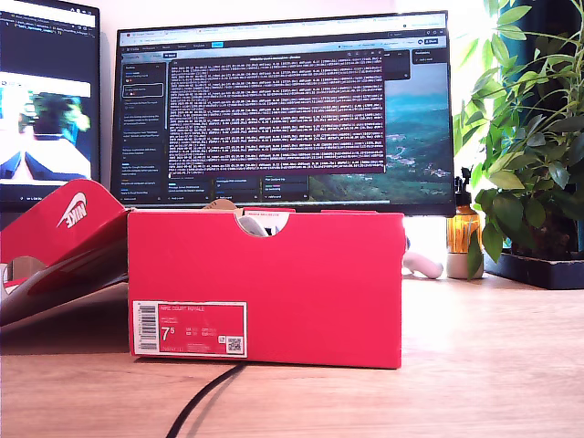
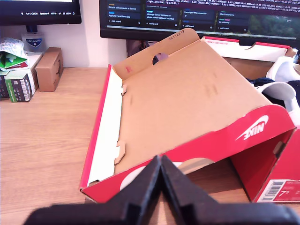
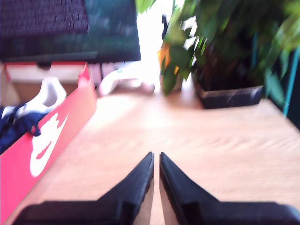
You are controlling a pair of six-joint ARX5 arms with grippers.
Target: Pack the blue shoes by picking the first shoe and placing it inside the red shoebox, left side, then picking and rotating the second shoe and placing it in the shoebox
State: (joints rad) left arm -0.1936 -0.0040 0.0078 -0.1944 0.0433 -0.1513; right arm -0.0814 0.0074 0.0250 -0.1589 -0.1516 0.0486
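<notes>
**Two grippers empty, shoes look boxed**

Two arms, both holding nothing. My first gripper [image 2: 161,161] has its fingers pressed together, tips touching, hovering just short of the hinged lid [image 2: 187,98], which lies folded back off the red shoebox [image 2: 274,164]. My second gripper [image 3: 156,157] shows only a hairline slit between its fingers, nothing in it, over bare desk [image 3: 197,136] beside the shoebox's swoosh-printed side wall.

The blue shoes [image 2: 281,79] sit inside the shoebox: navy upper and white sole show over the rim in both wrist views, and a white bit shows through the front-wall notch [image 1: 263,224] in the exterior view. How many shoes are in there, I can't tell. None visible on the desk around the shoebox.

Key relation: relative to the shoebox, the second gripper stands alongside the side wall, shoes just past that wall from its fingertips; the first gripper has the whole lid between it and the shoes. Second arm looks nearer. Shoe long axis is hidden by the walls. My read: packing is at or near done.
</notes>
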